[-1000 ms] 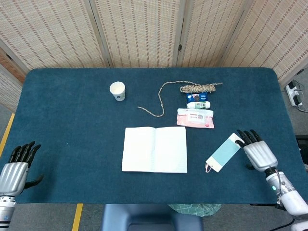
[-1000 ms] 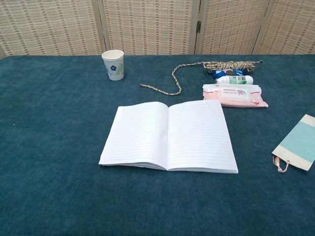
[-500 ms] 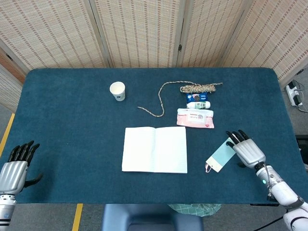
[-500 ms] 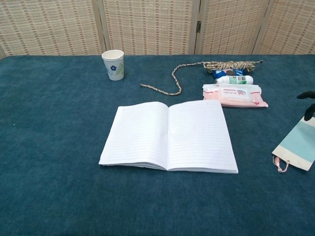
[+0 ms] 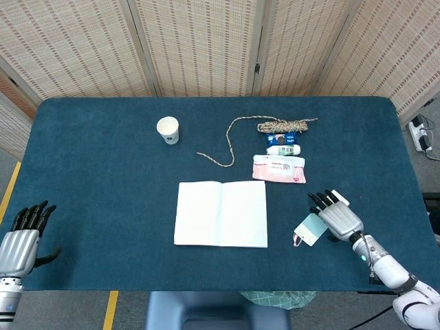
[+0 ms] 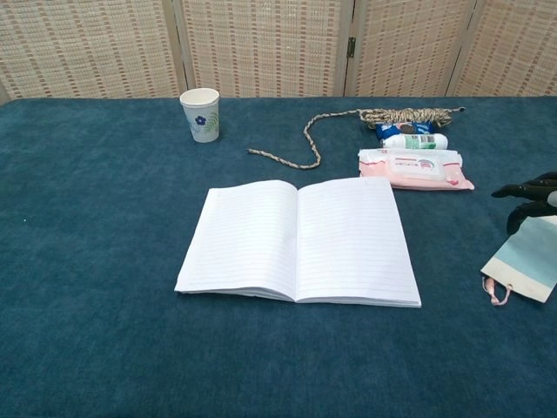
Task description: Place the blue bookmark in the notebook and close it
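Observation:
The notebook (image 5: 221, 213) (image 6: 298, 240) lies open and flat at the middle of the blue table. Right of it lies the light blue bookmark (image 5: 311, 229) (image 6: 528, 262), with a white end and a pink tassel at its near corner. My right hand (image 5: 335, 213) hovers over the bookmark's far half, palm down with fingers spread, and hides that part in the head view. Only its dark fingertips (image 6: 529, 193) show at the right edge of the chest view. My left hand (image 5: 24, 236) is at the table's near left corner, fingers apart, holding nothing.
At the back stand a paper cup (image 5: 168, 130), a coil of rope (image 5: 280, 126) with a loose tail, a small bottle, a blue snack pack and a pink wipes pack (image 5: 278, 169). A woven screen stands behind the table.
My right hand has slid left and nearer along the bookmark, now covering more of it. Its fingertips have come into the chest view. The left hand and notebook have not moved.

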`<move>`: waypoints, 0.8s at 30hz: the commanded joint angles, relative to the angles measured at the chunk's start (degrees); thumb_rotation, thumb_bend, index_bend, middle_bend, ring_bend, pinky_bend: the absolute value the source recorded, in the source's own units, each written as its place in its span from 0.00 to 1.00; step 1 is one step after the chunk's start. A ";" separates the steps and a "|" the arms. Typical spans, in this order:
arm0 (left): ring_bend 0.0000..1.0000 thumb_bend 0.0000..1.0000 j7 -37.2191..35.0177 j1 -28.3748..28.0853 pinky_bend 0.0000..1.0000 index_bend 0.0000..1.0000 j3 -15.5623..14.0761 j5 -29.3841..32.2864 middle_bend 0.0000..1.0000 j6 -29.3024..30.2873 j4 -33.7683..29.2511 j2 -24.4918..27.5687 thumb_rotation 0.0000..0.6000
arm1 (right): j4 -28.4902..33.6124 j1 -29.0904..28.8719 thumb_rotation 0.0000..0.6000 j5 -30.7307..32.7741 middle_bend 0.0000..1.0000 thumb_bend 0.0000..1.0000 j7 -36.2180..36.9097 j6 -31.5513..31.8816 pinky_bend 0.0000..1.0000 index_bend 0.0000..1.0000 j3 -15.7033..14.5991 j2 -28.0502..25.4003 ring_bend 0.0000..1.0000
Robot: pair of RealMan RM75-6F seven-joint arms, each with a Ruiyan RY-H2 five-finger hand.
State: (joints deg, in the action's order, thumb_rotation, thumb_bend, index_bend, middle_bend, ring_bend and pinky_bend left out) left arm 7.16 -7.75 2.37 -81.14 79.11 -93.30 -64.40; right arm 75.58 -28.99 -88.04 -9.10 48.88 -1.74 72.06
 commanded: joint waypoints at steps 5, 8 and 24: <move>0.00 0.29 0.15 -0.13 0.03 0.13 -0.02 0.28 0.06 -0.30 0.00 -0.04 1.00 | -0.59 -0.85 1.00 0.19 0.00 0.20 0.52 -0.29 0.00 0.29 -0.13 0.98 0.00; 0.00 0.29 0.01 -0.18 0.03 0.13 -0.05 0.21 0.06 -0.34 -0.01 0.00 1.00 | -0.54 -1.25 1.00 0.33 0.00 0.20 0.25 -0.64 0.00 0.29 -0.24 1.27 0.00; 0.00 0.29 -0.39 0.03 0.03 0.13 -0.13 -0.09 0.06 0.29 -0.24 0.32 1.00 | 0.26 -1.98 1.00 1.96 0.00 0.20 -2.06 -1.54 0.00 0.29 -1.03 1.81 0.00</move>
State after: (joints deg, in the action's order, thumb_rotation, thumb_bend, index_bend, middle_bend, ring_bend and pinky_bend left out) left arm 6.78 -7.72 2.24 -81.24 79.40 -93.54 -64.09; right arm 75.82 -30.97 -86.09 -11.15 47.33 -2.75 73.88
